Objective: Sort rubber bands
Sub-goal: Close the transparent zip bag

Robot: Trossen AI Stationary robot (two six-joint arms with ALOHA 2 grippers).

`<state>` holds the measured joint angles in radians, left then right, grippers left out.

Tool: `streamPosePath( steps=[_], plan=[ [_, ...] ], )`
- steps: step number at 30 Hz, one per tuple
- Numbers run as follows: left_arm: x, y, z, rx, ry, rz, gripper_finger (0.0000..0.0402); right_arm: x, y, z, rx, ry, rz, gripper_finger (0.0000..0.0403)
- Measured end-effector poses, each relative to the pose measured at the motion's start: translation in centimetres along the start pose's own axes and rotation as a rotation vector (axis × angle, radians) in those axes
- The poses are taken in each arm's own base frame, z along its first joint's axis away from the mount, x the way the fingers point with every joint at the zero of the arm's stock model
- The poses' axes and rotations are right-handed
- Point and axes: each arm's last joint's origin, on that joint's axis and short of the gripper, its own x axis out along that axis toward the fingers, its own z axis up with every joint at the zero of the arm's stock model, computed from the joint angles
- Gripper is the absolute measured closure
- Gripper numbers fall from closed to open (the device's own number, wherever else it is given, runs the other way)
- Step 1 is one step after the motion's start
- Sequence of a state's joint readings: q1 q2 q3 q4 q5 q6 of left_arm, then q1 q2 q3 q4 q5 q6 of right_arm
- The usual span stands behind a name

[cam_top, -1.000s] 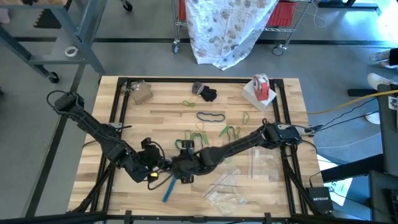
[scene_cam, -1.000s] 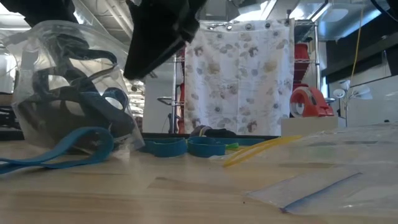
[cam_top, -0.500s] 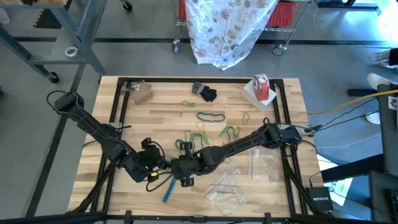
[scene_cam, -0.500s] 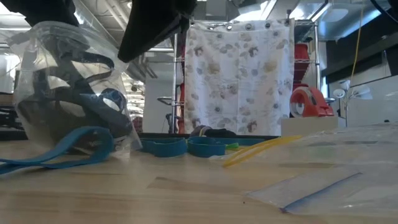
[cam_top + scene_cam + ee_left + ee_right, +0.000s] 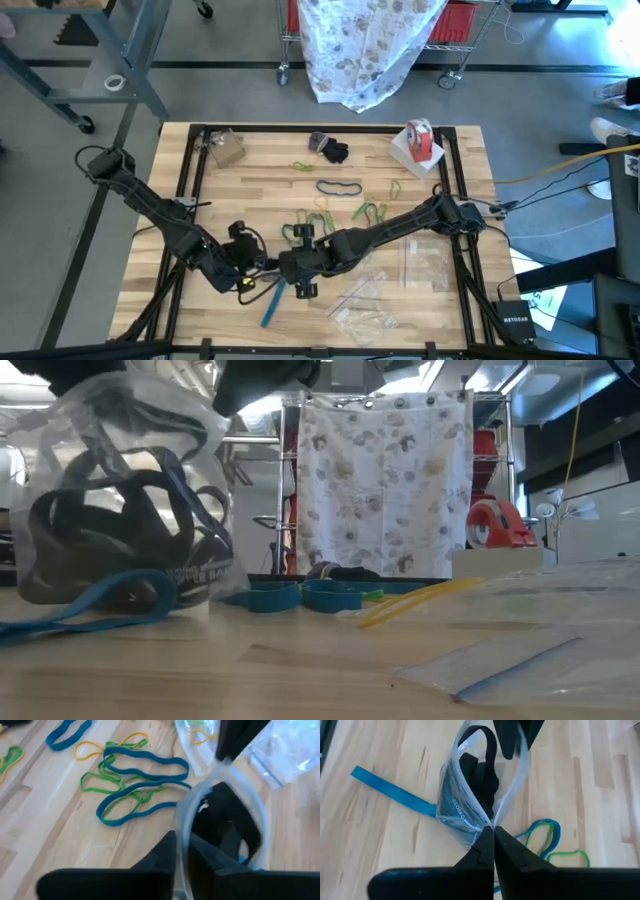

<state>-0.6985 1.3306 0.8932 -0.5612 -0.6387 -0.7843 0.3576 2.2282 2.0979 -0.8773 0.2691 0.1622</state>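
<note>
A clear plastic bag (image 5: 470, 795) with black rubber bands inside (image 5: 110, 520) stands near the table's front, left of the middle. My right gripper is shut on it, and my left gripper has begun to open. My left gripper (image 5: 182, 842) has one side of its mouth and my right gripper (image 5: 492, 830) has the opposite side. They face each other across the bag in the high view, left (image 5: 260, 270) and right (image 5: 293, 270). Loose blue and green bands (image 5: 140, 780) lie on the wood beyond the bag. A teal band (image 5: 90, 600) lies at the bag's foot, and a black band (image 5: 339, 187) farther back. My left gripper has the bag's rim (image 5: 184, 822) between its two fingers, slanting down from the table's left. The mouth stands open as a loop beyond the fingers. My right gripper pinches the opposite rim (image 5: 490, 822) between its two fingers, slanting down from the table's right. The film runs taut from there to the other gripper, and the bag's bottom (image 5: 110, 595) is at the table top.
Flat clear bags (image 5: 365, 305) (image 5: 425, 262) lie at the front right. A red-and-white tape roll (image 5: 420, 140) stands at the far right, with a dark bundle (image 5: 330, 150) and a brown piece (image 5: 225, 150) along the far edge. Green bands (image 5: 370, 211) lie mid-table.
My right gripper has gone up with the bag's rim. The bag stands taller and wider at the mouth than before, and the black bands inside show more fully. Its bottom has stayed at the table.
</note>
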Motion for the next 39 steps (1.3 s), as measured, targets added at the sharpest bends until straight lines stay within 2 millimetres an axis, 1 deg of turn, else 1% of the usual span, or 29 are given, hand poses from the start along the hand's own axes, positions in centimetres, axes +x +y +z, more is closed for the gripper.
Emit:
streamPosePath(
  steps=[5,9,11,15,19,22,28,33,36,39],
  plan=[
    [-1.4,-0.3,1.0,0.046,-0.008,-0.071,0.0322,0.3,0.0,-0.3,0.017,0.027,-0.004,0.0403],
    [-3.1,-0.3,1.3,0.056,0.067,-0.221,0.0303,0.3,0.0,-0.3,0.031,0.027,-0.005,0.0403],
    [-3.9,-0.3,0.6,0.064,0.124,-0.255,0.0301,0.3,0.0,-0.3,0.032,0.03,-0.006,0.0403],
    [-4.8,0.3,-1.6,0.065,0.256,-0.165,0.0304,0.3,0.1,-0.3,0.032,0.029,-0.005,0.0403],
    [-4.7,0.5,-3.5,0.064,0.236,-0.099,0.0306,0.3,0.1,-0.3,0.033,0.027,-0.004,0.0403],
    [-4.4,0.5,-4.2,0.071,0.19,-0.087,0.0306,0.3,0.1,-0.3,0.034,0.023,-0.003,0.0403],
    [-3.6,0.1,-4.4,0.052,0.137,-0.135,0.0307,0.3,0.1,-0.3,0.035,0.021,-0.003,0.0403],
    [-2.6,0.7,-4.9,0.03,0.142,-0.098,0.0308,0.3,0.1,-0.3,0.035,0.02,-0.007,0.0403],
    [-2.6,0.8,-4.8,0.036,0.122,-0.087,0.0317,0.3,0.1,-0.3,0.035,0.02,-0.01,0.0403],
    [-2.5,0.8,-4.8,0.047,0.122,-0.084,0.0336,0.3,0.1,-0.3,0.035,0.02,-0.01,0.0403]
  ],
)
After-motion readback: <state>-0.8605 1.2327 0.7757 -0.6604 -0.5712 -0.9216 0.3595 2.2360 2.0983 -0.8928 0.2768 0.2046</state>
